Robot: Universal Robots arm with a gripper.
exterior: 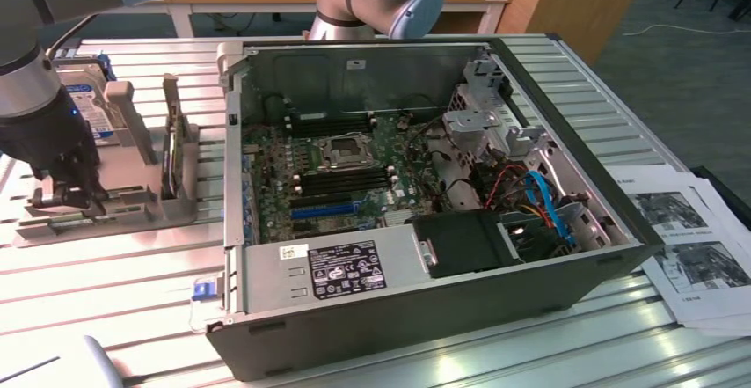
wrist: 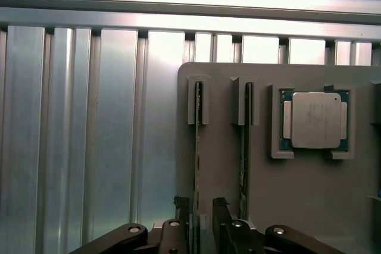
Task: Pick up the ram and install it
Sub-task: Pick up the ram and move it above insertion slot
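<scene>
surface (exterior: 118,282): ribbed metal, carries the lot.
case (exterior: 470,318): open PC case lying on the surface, motherboard (exterior: 340,177) exposed. It sits at the exterior view's right of the holder.
holder (wrist: 309,206): grey fixture plate near the case, on the exterior view's left. It has two slotted tracks and a pocket with a CPU (wrist: 314,120) in it.
ram (wrist: 197,147): in the holder, in the track farther from the CPU. It stands on its thin edge and isn't lifted.
second stick (wrist: 244,159): in the next track, parallel and just beside.
ram axis: long axis level with the surface and along the track. It runs from between my fingers out to the end bracket (wrist: 198,102) that caps the far end. Thin edge faces the wrist camera, broad faces point sideways at my fingers.
fingers (wrist: 200,201): slightly open, one on each side of the ram near its end, holding nothing. I see a gap on both sides, so I judge no contact.
step: pick-up, at the straddle stage. No grasp made, install not begun.
next move needs: my read is a squeeze square on the two broad faces, centred so the stick isn't pushed against the track wall, and deep enough not to pinch only the top edge. The second stick is close, so the finger on that side has little room.
</scene>
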